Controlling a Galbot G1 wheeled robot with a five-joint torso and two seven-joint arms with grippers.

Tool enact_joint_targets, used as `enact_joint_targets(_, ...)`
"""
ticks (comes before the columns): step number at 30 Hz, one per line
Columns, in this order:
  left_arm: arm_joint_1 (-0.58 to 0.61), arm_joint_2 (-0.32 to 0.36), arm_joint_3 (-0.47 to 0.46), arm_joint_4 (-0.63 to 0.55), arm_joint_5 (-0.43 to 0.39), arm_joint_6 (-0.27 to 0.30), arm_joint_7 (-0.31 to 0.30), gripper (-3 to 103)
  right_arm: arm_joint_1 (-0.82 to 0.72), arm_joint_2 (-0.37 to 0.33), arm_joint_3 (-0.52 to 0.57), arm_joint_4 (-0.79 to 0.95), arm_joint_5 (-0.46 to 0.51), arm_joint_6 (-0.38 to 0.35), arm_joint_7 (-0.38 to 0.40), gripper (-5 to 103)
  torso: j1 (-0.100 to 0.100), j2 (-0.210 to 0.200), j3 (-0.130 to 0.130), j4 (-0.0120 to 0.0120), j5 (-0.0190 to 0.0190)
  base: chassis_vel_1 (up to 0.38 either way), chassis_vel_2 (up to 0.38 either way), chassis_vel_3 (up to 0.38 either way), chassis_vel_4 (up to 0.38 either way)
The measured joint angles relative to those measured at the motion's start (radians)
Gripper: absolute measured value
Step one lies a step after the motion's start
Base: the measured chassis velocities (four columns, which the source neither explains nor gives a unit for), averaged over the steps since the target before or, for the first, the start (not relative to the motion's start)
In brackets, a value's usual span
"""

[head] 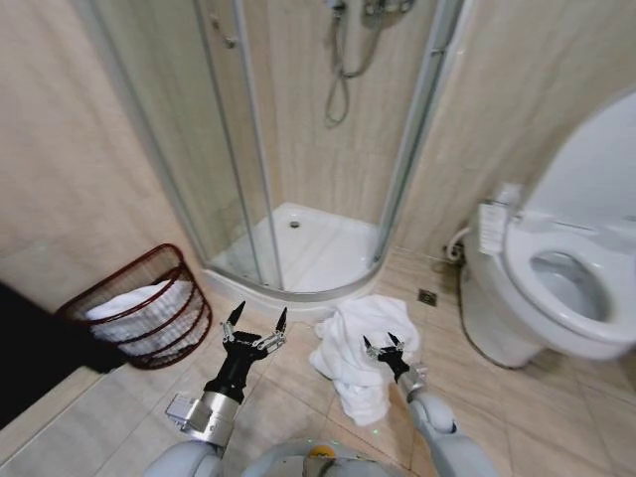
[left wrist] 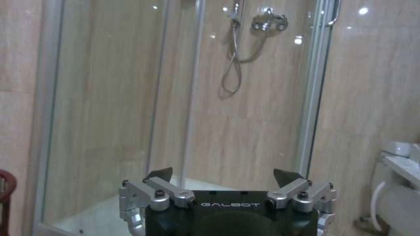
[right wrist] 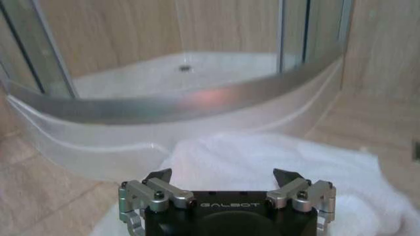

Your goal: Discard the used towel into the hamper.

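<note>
Towel point(head: 360, 360) lay crumpled before our shower tray point(head: 303, 253); our right gripper point(head: 382, 346) hung spread and empty over it, our left gripper point(head: 257, 321) wide, unladen, beside the hamper point(head: 149, 308).

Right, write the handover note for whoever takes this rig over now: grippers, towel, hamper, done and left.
Left gripper: open, empty, held over the floor tiles between the hamper and the towel.
Right gripper: open, empty, over the towel, not gripping it.
Towel: white, crumpled on the floor in front of the shower tray, beside the toilet.
Hamper: tilted against the left wall, with white cloth already inside.
Done: right gripper positioned above the towel.
Left: grasp the towel, carry it left, drop it into the hamper.
</note>
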Motion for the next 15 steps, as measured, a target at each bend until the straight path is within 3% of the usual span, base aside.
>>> enact_joint_targets(4, 0.000, 0.000, 0.000, 0.000, 0.000, 0.000, 0.000, 100, 0.043, 0.057, 0.038, -0.092, -0.064, -0.008, -0.018, 100, 0.000, 0.001, 0.001, -0.0006, 0.0004, 0.008, 0.016, 0.016, 0.008)
enact_joint_targets(15, 0.000, 0.000, 0.000, 0.000, 0.000, 0.000, 0.000, 100, 0.080, 0.063, 0.071, -0.234, -0.142, 0.018, -0.001, 100, 0.000, 0.002, 0.002, -0.0005, 0.0000, 0.000, 0.000, 0.000, 0.000)
